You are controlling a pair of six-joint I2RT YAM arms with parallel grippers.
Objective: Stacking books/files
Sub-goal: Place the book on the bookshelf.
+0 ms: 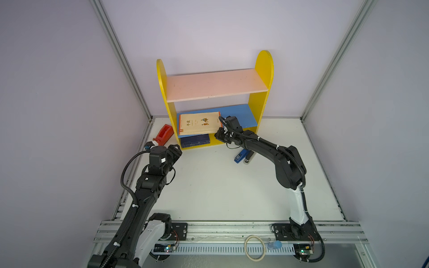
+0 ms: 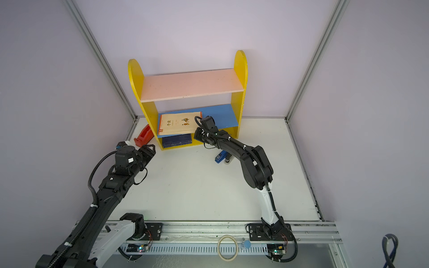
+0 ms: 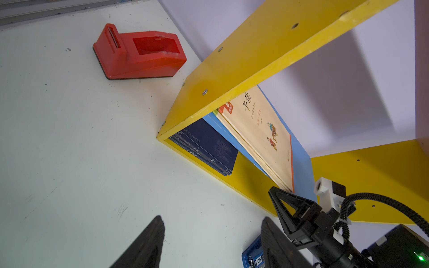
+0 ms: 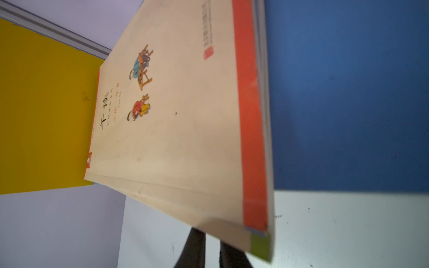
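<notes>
Right gripper [image 1: 220, 135] — stacking nearly done

Jaws narrow, tips hidden behind near right corner of thin cream cartoon-cover paperbacks [image 1: 199, 126] on blue shelf board [image 1: 246, 113]; hold unclear. Small dark navy paperbacks [image 1: 195, 141] stacked beneath. Left gripper [image 1: 177, 150] open, empty. Likely left — squaring the overhang.

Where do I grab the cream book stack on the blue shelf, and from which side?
Probably the cream book stack by its front edge, which overhangs the blue shelf: come from the open front, pinching top and bottom.
</notes>
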